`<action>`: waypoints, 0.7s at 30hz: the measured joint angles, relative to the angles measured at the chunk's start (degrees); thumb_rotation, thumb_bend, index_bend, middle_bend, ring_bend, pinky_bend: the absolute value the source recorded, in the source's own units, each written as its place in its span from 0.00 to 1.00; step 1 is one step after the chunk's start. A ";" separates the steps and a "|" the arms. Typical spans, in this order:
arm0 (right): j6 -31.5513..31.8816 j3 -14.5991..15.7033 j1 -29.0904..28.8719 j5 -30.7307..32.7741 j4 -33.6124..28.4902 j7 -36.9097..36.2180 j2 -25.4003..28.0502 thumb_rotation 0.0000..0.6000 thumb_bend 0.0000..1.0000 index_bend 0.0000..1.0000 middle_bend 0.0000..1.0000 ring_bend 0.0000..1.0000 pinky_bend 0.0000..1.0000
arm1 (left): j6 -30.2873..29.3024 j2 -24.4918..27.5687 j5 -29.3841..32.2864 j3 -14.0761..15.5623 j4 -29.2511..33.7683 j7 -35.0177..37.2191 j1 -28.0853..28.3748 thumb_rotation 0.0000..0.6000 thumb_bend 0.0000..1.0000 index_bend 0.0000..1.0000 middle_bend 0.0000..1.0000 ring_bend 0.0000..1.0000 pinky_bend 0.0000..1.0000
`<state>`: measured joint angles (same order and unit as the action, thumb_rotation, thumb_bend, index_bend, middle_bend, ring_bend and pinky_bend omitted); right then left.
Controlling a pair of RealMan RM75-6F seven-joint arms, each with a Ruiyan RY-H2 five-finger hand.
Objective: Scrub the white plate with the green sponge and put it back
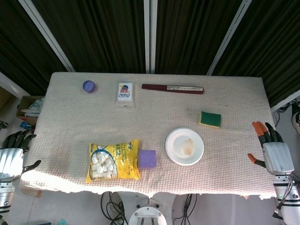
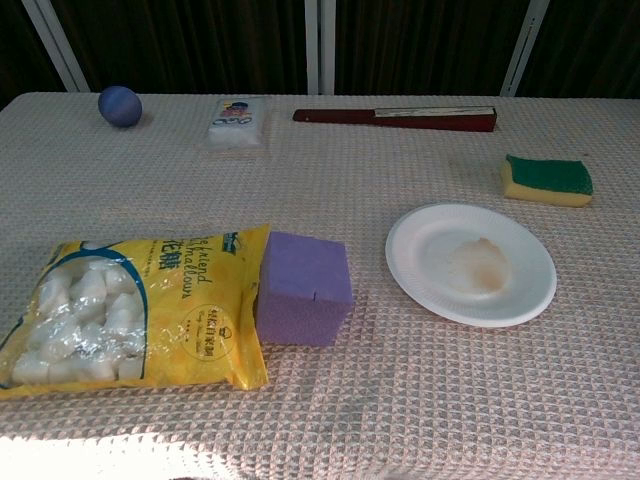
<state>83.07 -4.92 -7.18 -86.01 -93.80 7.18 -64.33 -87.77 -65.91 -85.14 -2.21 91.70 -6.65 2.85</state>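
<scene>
Whole table (image 1: 70, 112) under waffle-weave cloth; dark curtains (image 1: 197, 33) behind.

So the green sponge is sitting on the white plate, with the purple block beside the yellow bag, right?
Not quite. The green sponge lies on the tablecloth beyond the white plate, apart from it, as the chest view shows. The purple block does sit beside the yellow bag.

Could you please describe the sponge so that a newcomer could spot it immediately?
On the cloth-covered table, look to the robot's right half, just beyond the white plate. The sponge lies there alone, the only block with a green top over a yellow layer.
</scene>
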 measured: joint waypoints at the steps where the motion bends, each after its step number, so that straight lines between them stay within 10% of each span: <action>1: -0.07 -0.02 -0.05 0.07 -0.02 0.08 0.00 1.00 0.05 0.01 0.10 0.02 0.19 | 0.17 0.00 0.07 -0.01 0.02 -0.03 0.08 1.00 0.06 0.23 0.13 0.11 0.14; 11: -6.90 -1.72 -3.71 3.73 -1.55 1.61 1.46 1.00 0.05 0.01 0.09 0.02 0.19 | 0.38 0.52 0.21 0.04 0.71 0.03 0.01 1.00 0.06 0.23 0.13 0.11 0.14; 21: -29.17 -7.52 -18.72 20.85 1.14 6.07 -0.35 1.00 0.05 0.02 0.08 0.00 0.07 | 0.38 0.40 0.79 0.68 1.07 0.45 -0.89 1.00 0.06 0.26 0.13 0.11 0.14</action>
<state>53.90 -12.44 -25.90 -65.15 -92.66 13.25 -64.68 -87.39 -65.51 -84.35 -1.53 92.78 -6.20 1.96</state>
